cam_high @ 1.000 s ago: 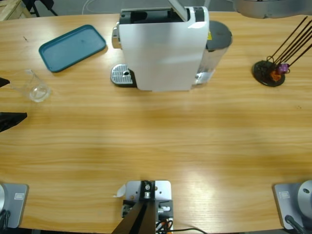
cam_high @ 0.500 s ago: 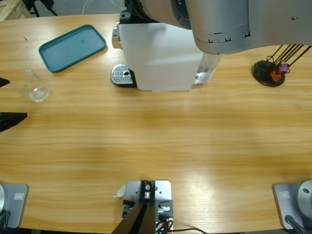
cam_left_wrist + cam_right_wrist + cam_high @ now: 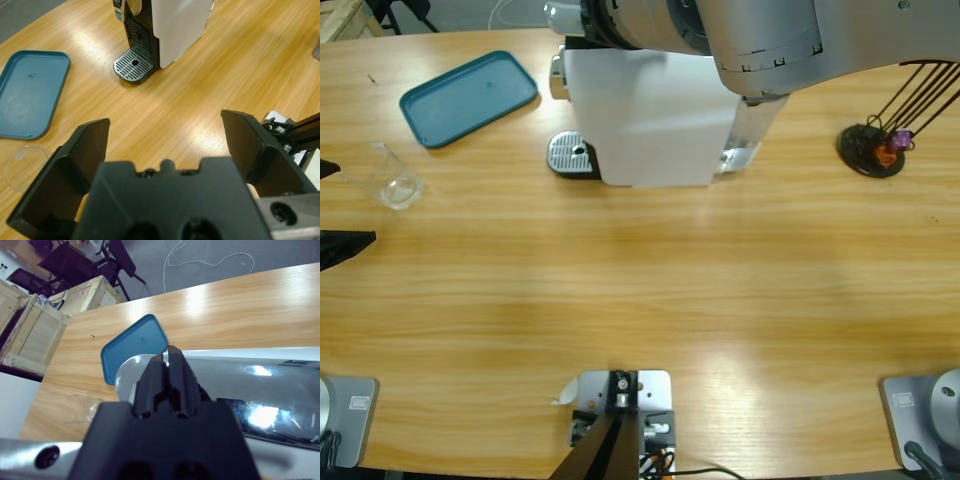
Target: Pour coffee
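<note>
One large silver arm (image 3: 760, 40) overhangs the white coffee machine (image 3: 650, 115) at the wooden bench's (image 3: 640, 290) far edge. Right claw (image 3: 167, 370) clenched above it. Left claw (image 3: 165, 145) released. Teal tray (image 3: 468, 97) and clear glass cup (image 3: 398, 185) sit left.

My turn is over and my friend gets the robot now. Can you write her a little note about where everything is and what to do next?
Left end effector: open, empty, well above the table, near the clear glass cup.
Right end effector: shut, holding nothing, over the top of the coffee machine.
The cup stands on the table beside the blue tray; the machine's drip grate is bare.
Done: the coffee machine's lid is pushed down.
Left: put the cup on the grate, then make the coffee.
</note>
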`<state>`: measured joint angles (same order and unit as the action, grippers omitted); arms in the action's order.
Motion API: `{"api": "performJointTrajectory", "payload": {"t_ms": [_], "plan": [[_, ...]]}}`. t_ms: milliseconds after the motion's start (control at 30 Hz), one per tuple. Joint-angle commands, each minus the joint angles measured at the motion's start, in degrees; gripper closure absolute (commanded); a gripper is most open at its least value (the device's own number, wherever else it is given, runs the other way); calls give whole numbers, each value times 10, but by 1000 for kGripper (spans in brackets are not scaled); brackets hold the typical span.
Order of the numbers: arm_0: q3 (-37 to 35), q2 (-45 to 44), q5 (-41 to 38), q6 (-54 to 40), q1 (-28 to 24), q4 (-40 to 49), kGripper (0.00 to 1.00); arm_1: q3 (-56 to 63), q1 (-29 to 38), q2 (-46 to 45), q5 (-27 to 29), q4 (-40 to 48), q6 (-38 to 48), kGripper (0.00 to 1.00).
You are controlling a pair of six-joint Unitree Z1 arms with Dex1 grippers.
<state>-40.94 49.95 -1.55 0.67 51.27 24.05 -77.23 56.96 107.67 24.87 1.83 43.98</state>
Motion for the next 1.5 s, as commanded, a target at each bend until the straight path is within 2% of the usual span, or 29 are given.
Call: {"api": "performJointTrajectory", "payload": {"t_ms": [33,300,400,433,467,500,600,667,767,867,1033,1167,1267,1400,1500], "plan": [[-2,4,6,2,-4,4,36,50,-3,110,-34,-58,-8,1000],[-5,0,6,6,-4,4,36,55,-6,91,-39,-56,-19,1000],[-10,3,12,8,-4,5,36,55,-6,36,-40,-35,-138,1000],[-12,5,34,19,-4,11,34,51,-6,15,-36,-37,-160,490],[-13,5,68,37,-5,18,32,47,-6,-9,-33,-45,-175,28],[-13,4,93,50,-14,26,32,40,-6,-37,-33,-54,-197,0],[-22,4,149,71,-34,52,32,6,-6,-120,-52,-106,-284,0],[-22,7,179,73,-46,60,32,-4,-6,-160,-79,-140,-308,0],[-22,1,181,82,-104,73,32,20,-6,-209,-96,-157,-319,0],[-19,-15,162,87,-120,84,32,86,-9,-251,-123,-159,-318,0],[30,-81,53,60,-120,57,32,174,-20,-315,-165,-176,-319,0],[63,-119,45,44,-132,29,32,206,-40,-357,-189,-194,-329,0],[56,-67,71,52,-170,22,32,213,-42,-364,-198,-204,-332,0],[49,27,145,148,-214,-1,32,217,-42,-362,-208,-206,-331,0],[42,100,157,198,-241,-14,32,217,-42,-365,-208,-212,-330,0]]}}
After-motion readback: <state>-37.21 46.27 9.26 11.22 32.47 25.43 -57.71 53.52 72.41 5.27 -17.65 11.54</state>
